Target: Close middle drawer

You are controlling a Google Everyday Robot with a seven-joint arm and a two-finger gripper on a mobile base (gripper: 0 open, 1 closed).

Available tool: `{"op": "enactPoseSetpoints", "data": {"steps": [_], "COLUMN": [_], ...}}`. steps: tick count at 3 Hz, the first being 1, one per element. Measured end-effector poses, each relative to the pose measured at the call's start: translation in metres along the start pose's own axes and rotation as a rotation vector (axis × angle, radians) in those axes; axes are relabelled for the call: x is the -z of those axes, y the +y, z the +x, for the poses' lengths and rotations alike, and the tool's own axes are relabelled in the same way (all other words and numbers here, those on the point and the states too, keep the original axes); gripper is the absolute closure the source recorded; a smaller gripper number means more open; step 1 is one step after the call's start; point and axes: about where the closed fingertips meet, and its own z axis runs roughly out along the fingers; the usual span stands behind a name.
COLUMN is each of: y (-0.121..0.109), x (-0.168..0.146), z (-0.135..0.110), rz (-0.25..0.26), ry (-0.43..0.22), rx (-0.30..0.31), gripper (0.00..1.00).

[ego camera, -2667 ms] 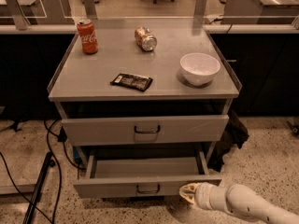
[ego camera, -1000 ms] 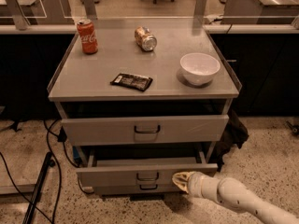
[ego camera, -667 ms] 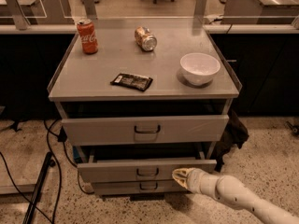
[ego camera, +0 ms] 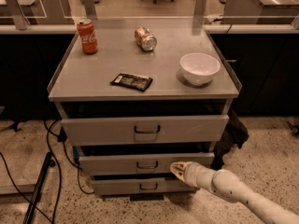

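The middle drawer (ego camera: 112,164) is a long, low grey front panel with a small dark loop handle (ego camera: 147,164), under the taller top drawer (ego camera: 107,130) and above the narrow bottom drawer (ego camera: 117,186). It stands only slightly out, with a thin dark gap above it. My gripper (ego camera: 177,168) is at the end of the white arm (ego camera: 229,186), which comes in from the lower right. Its tip rests against the middle drawer's front, just right of the handle.
On the cabinet top (ego camera: 159,73) are a red soda can (ego camera: 87,36), a tipped can (ego camera: 145,38), a white bowl (ego camera: 200,68) and a dark snack packet (ego camera: 132,81). The top drawer stands somewhat out. Cables (ego camera: 46,171) lie on the floor at left, and a dark cloth (ego camera: 231,134) hangs at right.
The middle drawer has slid from wide open to nearly in. My gripper moved level towards the cabinet with the drawer front.
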Motion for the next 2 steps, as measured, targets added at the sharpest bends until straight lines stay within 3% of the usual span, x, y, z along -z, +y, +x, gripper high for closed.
{"op": "enactPoseSetpoints", "data": {"steps": [2], "y": [-0.0063], "x": [-0.01], "z": [0.0004], "rz": [0.006], "ry": [-0.01], "rx": [0.008], "gripper": [1.0]}}
